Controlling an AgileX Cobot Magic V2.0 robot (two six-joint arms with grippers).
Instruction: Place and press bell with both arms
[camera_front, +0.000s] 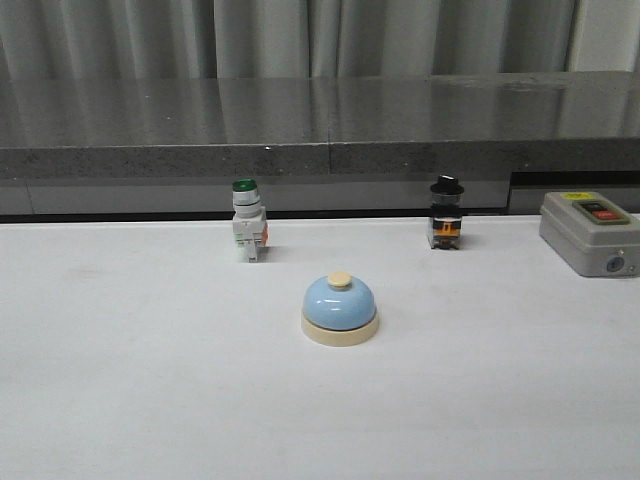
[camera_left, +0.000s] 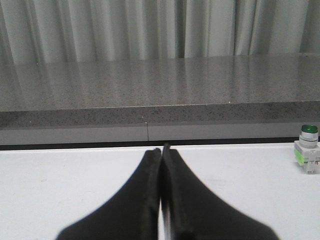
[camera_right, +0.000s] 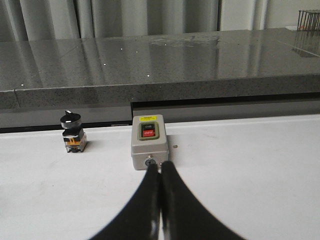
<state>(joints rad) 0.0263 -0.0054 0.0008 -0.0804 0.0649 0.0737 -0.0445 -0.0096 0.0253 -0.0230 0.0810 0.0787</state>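
The bell (camera_front: 340, 309), a light-blue dome with a cream base and cream button, stands upright on the white table near the middle of the front view. Neither arm shows in the front view. My left gripper (camera_left: 161, 149) is shut and empty, well above the table; the bell is out of its view. My right gripper (camera_right: 160, 165) is shut and empty, its tips well short of the grey box; the bell is out of its view too.
A green-capped white push-button switch (camera_front: 248, 222) stands behind the bell to the left and also shows in the left wrist view (camera_left: 307, 155). A black knob switch (camera_front: 446, 213) stands back right. The grey box with red and black buttons (camera_right: 149, 141) sits far right. A grey stone ledge (camera_front: 320, 125) runs behind the table.
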